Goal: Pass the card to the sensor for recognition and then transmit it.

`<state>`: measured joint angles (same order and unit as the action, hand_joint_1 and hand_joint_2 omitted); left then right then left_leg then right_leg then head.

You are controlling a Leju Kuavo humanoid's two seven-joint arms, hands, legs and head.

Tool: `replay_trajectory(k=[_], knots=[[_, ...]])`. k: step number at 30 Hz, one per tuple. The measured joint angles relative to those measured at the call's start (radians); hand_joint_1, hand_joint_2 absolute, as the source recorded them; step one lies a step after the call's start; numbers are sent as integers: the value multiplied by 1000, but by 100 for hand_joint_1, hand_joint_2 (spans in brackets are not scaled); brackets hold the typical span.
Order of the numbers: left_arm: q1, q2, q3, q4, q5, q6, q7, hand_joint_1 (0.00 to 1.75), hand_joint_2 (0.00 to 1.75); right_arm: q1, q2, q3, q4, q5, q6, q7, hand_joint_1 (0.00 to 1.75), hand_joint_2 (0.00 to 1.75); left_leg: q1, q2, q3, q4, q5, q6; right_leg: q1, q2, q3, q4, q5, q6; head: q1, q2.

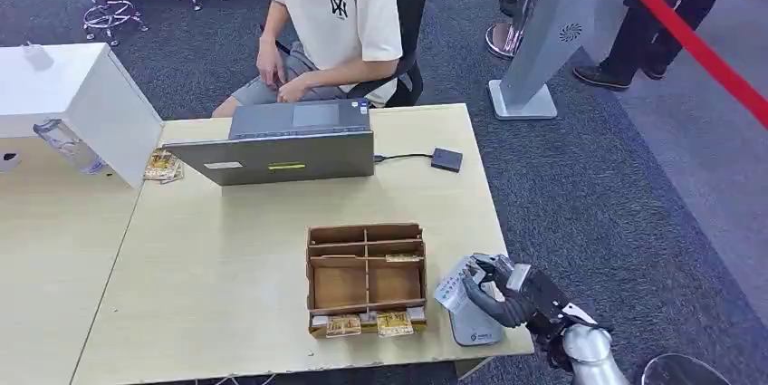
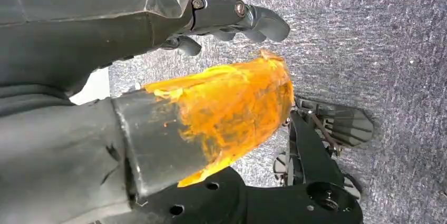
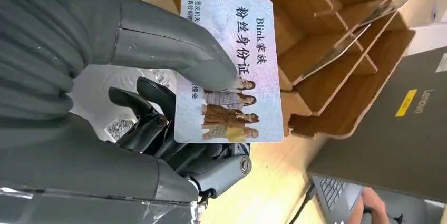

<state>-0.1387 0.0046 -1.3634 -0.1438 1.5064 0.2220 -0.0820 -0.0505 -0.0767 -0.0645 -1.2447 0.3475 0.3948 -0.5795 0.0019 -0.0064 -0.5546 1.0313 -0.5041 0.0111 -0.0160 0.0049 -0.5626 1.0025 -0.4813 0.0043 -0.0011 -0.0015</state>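
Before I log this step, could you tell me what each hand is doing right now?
Left hand: holds nothing; fingers are open.
Right hand: holding the card.

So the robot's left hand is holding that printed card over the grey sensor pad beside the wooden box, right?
Not quite: it is the right hand, not the left, that holds the card. The head view shows it over the grey sensor pad beside the wooden box; the right wrist view shows the thumb pressing the card.
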Motion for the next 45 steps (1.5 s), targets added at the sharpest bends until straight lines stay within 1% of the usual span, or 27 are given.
replay_trajectory(k=[5,11,20,25,28,45], knots=[[0,1,4,0,0,0,0,0,0,-12,-13,6,15,-2,-10,-2,175,175,0,0,0,0,0,0,0,0,0,0,0,0,0,0],[0,1,10,0,0,0,0,0,0,-24,-29,5,33,-32,13,-22,175,175,0,0,0,0,0,0,0,0,0,0,0,0,0,0],[0,1,23,0,0,0,-2,0,0,-46,-45,5,68,48,-47,-13,175,175,0,0,0,0,0,0,0,0,0,0,0,0,0,0],[1,2,26,0,0,0,-2,0,0,-54,-52,7,83,116,-113,3,175,175,0,0,0,0,0,0,0,0,0,0,0,0,0,0],[1,2,31,0,0,0,-2,0,0,-61,-55,7,92,141,-137,8,175,175,0,0,0,0,0,0,0,0,0,0,0,0,0,0],[3,3,50,0,0,0,-3,0,0,-88,-105,7,173,172,-146,-3,175,175,0,0,0,0,0,0,0,0,0,0,0,0,0,0]])
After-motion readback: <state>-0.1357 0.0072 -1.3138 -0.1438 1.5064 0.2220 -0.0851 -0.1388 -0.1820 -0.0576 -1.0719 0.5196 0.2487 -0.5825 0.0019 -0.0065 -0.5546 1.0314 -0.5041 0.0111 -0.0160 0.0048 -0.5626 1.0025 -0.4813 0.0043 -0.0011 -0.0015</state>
